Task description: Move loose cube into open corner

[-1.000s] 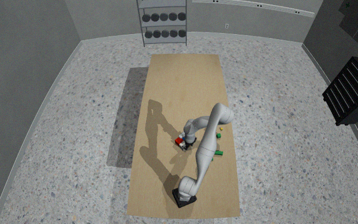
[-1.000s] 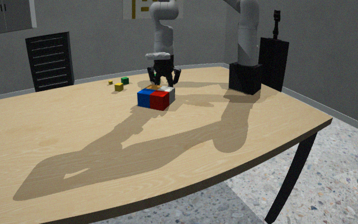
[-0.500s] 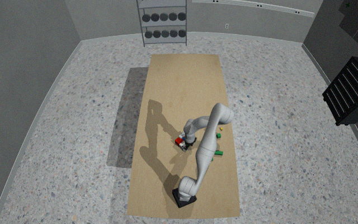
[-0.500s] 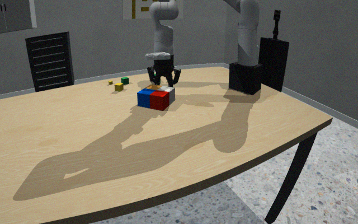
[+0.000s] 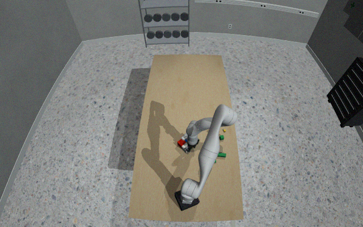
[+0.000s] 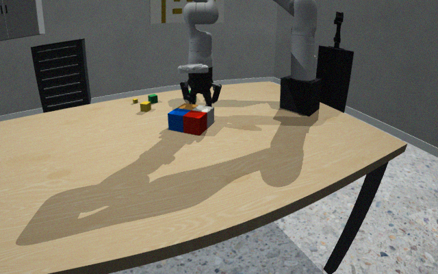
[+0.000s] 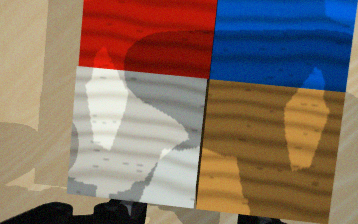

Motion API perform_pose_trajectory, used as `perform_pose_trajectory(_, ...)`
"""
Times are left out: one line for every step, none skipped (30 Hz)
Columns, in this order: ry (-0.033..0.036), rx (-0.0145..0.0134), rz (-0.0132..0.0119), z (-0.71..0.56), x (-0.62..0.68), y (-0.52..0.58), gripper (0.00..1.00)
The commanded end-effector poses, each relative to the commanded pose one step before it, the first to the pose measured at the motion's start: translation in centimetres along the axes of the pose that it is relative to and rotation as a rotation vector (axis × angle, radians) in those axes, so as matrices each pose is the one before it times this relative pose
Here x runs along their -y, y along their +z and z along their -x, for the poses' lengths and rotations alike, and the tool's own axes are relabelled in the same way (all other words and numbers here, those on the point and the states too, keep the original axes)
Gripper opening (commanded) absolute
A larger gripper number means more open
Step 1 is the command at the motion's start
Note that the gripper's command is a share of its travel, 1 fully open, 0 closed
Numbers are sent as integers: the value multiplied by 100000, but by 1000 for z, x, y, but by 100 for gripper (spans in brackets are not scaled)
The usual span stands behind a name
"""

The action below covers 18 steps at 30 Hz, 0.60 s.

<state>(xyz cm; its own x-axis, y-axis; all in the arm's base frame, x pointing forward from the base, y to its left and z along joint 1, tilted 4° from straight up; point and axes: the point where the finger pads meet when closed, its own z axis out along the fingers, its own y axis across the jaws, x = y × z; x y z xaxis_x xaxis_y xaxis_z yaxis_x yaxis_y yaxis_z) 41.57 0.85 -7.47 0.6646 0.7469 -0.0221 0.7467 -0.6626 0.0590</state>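
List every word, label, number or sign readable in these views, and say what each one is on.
None can be read.
Wall poster behind the arm: yellow bars on white, cut off by the frame and the arm, too blurred to read.
Red cube, blue cube, white cube, tan cube: wood grain only, no print.
Shelf rack, black cabinet: no legible marks.
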Motion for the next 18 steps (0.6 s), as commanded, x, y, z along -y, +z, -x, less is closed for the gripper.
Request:
perform_pose_trajectory(-87, -285, 105, -143, -25, -68, 56)
perform_pose_trajectory(0, 0, 0, 0, 0, 0, 56)
perform_pose_trajectory(0, 0, 0, 0, 0, 0, 56)
perform_pose_trajectory(0, 0, 0, 0, 0, 0, 56)
perform_pose_trajectory(0, 0, 0, 0, 0, 0, 56)
perform_pose_trajectory(0, 0, 0, 0, 0, 0, 56)
perform_pose_trajectory(0, 0, 0, 0, 0, 0, 56)
perform_pose_trajectory(0, 0, 0, 0, 0, 0, 56)
perform_pose_trajectory(0, 0, 0, 0, 0, 0, 56)
perform_pose_trajectory(0, 0, 0, 0, 0, 0, 56)
perform_pose_trajectory(0, 0, 0, 0, 0, 0, 56)
perform_pose_trajectory(0, 0, 0, 0, 0, 0, 56)
perform_pose_trajectory(0, 0, 0, 2, 0, 0, 56)
perform_pose_trajectory(0, 0, 0, 10, 0, 0, 56)
perform_pose_trajectory(0, 0, 0, 24, 0, 0, 56)
perform_pose_trajectory(0, 0, 1, 41, 0, 0, 56)
perform_pose_trajectory(0, 0, 1, 58, 0, 0, 56)
perform_pose_trajectory(0, 0, 1, 74, 0, 0, 56)
